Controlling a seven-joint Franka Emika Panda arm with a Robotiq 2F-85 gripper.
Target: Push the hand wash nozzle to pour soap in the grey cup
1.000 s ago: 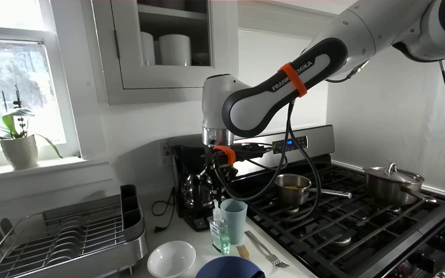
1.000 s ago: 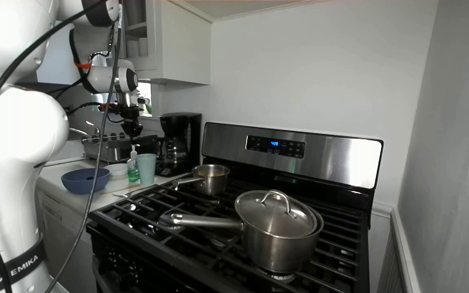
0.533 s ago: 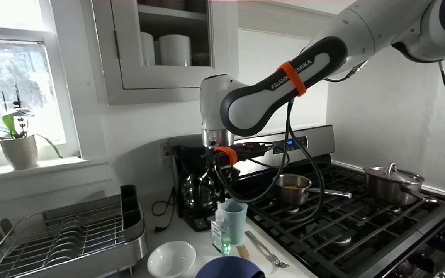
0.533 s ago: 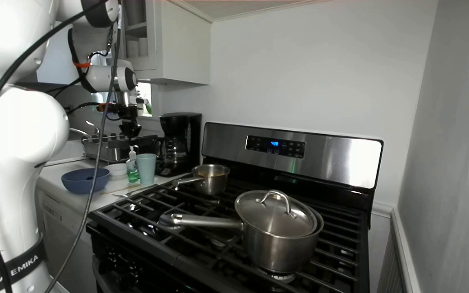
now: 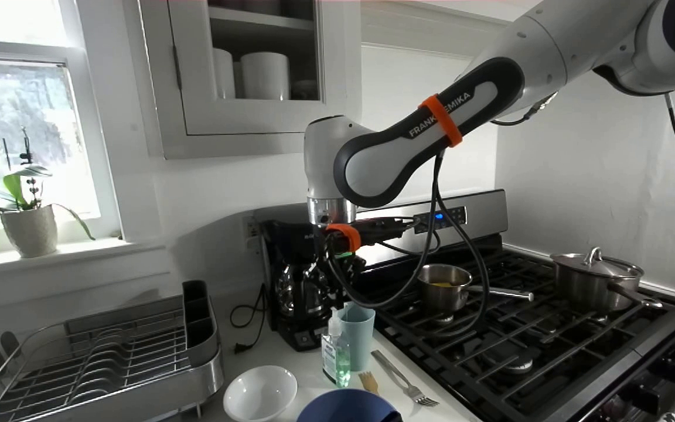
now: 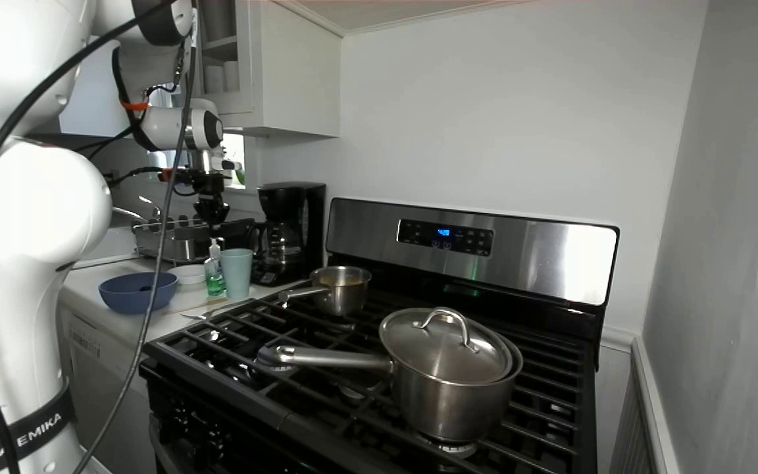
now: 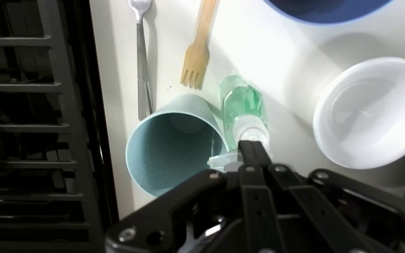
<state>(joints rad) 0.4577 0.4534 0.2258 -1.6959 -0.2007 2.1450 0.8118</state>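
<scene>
Holding an empty, clenched gripper (image 7: 252,144) at the nozzle (image 7: 221,160) already over the cup (image 7: 164,151), with most pouring likely left.

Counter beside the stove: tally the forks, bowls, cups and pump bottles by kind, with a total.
Forks: 2 (metal fork, wooden fork)
Bowls: 2 (blue bowl, white bowl)
Cups: 1 (grey-blue cup)
Pump bottles: 1 (hand wash bottle)
Total: 6
</scene>
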